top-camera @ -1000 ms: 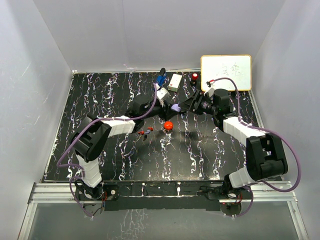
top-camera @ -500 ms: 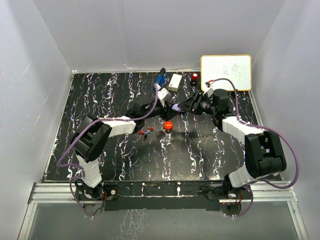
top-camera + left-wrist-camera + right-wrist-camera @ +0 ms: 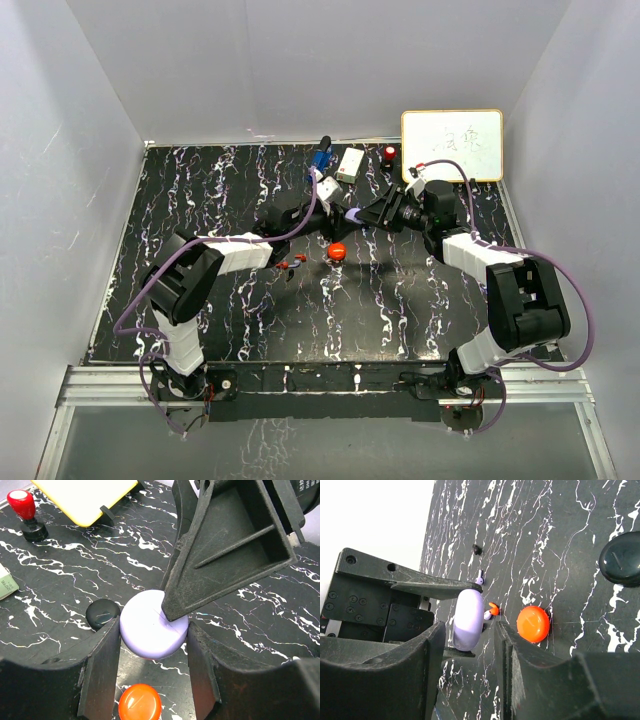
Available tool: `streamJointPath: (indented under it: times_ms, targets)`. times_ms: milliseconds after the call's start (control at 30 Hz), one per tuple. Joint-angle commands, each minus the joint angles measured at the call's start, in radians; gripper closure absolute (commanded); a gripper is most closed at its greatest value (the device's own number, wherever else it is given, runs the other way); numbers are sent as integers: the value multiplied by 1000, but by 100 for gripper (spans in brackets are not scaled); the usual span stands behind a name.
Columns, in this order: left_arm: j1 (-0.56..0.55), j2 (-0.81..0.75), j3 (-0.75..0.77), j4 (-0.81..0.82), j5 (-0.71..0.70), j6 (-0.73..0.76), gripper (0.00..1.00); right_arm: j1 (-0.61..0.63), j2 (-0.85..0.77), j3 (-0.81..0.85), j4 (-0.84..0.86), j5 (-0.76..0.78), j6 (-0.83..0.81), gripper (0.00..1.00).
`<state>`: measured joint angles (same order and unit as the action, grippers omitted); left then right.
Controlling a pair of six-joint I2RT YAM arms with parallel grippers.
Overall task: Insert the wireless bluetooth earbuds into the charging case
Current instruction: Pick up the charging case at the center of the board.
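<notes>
White walls (image 3: 300, 60) stand around a black table (image 3: 200, 200) with white squiggles on it. Near the middle, the two arms meet at a round, pale purple case (image 3: 150, 630). The left jaws are closed on the case, with one finger on each side of its rim. The right jaws are open, and the case stands edge-on in the gap between them. One right finger (image 3: 220, 545) has its tip close to the flat face of the case. The lid looks shut, so I think the job right now is to get it open. To do that well, the left jaws should hold tight and not twist. The right finger should find the thin line where the lid meets the bottom and push there slowly, so the smooth case does not slip out. The earbuds are not in the case; they lie on the table. A tiny red earbud (image 3: 493, 609) lies next to a red puck (image 3: 533, 624), and a tiny black earbud (image 3: 477, 549) lies farther off. A black puck (image 3: 102, 614) sits close to the case. The case is held up in the air, clear of the table. The right finger hides part of the case. No hinge shows, and most of the lid line is out of sight. Two pale purple bits near the case are too small to name.
</notes>
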<state>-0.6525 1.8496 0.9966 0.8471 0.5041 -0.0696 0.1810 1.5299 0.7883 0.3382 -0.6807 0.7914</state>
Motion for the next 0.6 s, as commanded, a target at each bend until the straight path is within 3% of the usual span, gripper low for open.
streamJointPath:
  times_ms: [0, 167, 400, 567]
  targets:
    - [-9, -80, 16, 42, 1, 24, 100, -4, -1, -3, 77, -15, 6, 61]
    - [-10, -85, 11, 42, -6, 28, 100, -3, 0, -4, 78, -17, 8, 69]
    - [-10, -84, 13, 44, -9, 28, 100, -4, 3, -4, 80, -20, 8, 71]
    - [-12, -84, 14, 41, -10, 28, 100, -4, 2, -6, 80, -17, 11, 80]
